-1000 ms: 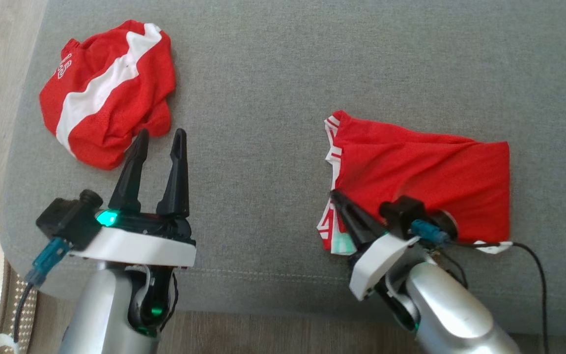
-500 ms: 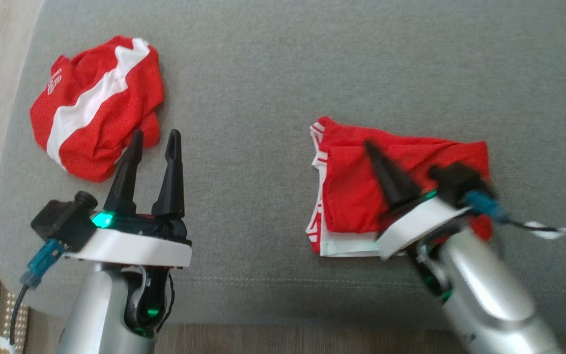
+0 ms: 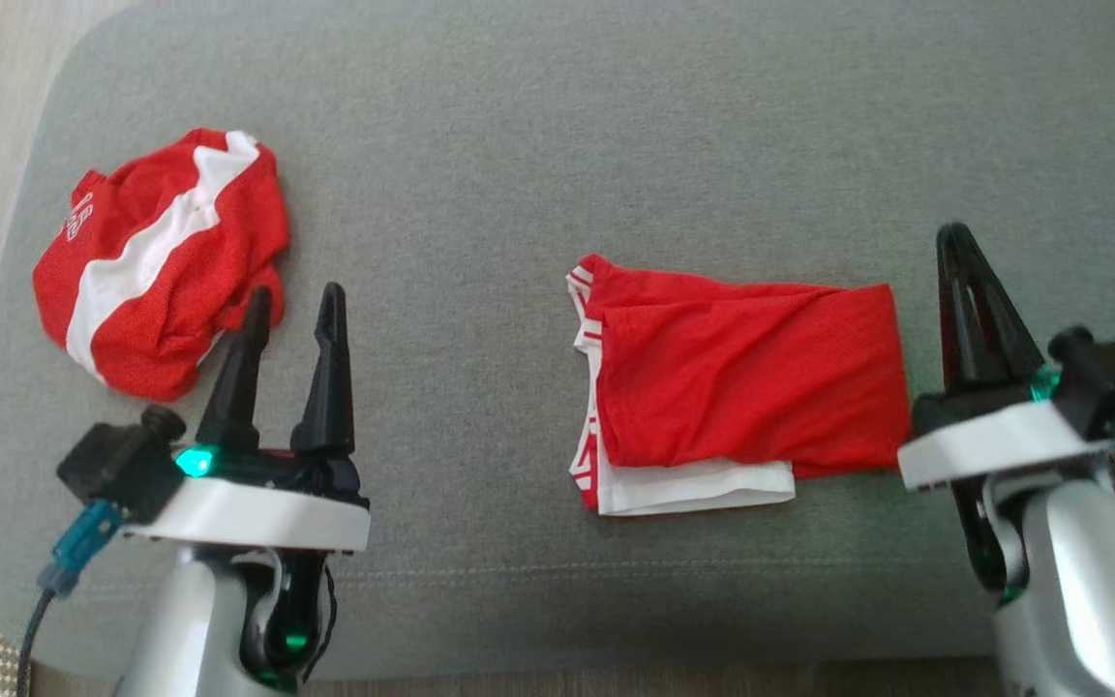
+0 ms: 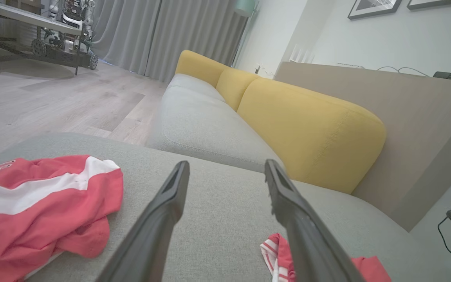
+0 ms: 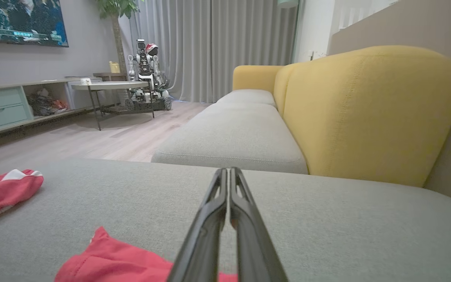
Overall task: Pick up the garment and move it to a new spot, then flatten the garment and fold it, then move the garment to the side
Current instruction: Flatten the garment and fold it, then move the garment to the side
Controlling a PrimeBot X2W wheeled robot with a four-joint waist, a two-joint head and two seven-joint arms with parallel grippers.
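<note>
Just right of the folded red mesh garment with white trim [image 3: 741,387], not touching it: right gripper [image 3: 952,242], fingers pressed together on nothing. Well left of garment: left gripper [image 3: 294,295], fingers spread, empty. Garment flat on grey fabric sofa cushion [image 3: 557,145]. Looks folded, with the move aside pending. Calls for opening right fingers, reaching garment's right edge, pinching all layers together.

White characters on crumpled red jersey [image 3: 161,261], illegible.
</note>
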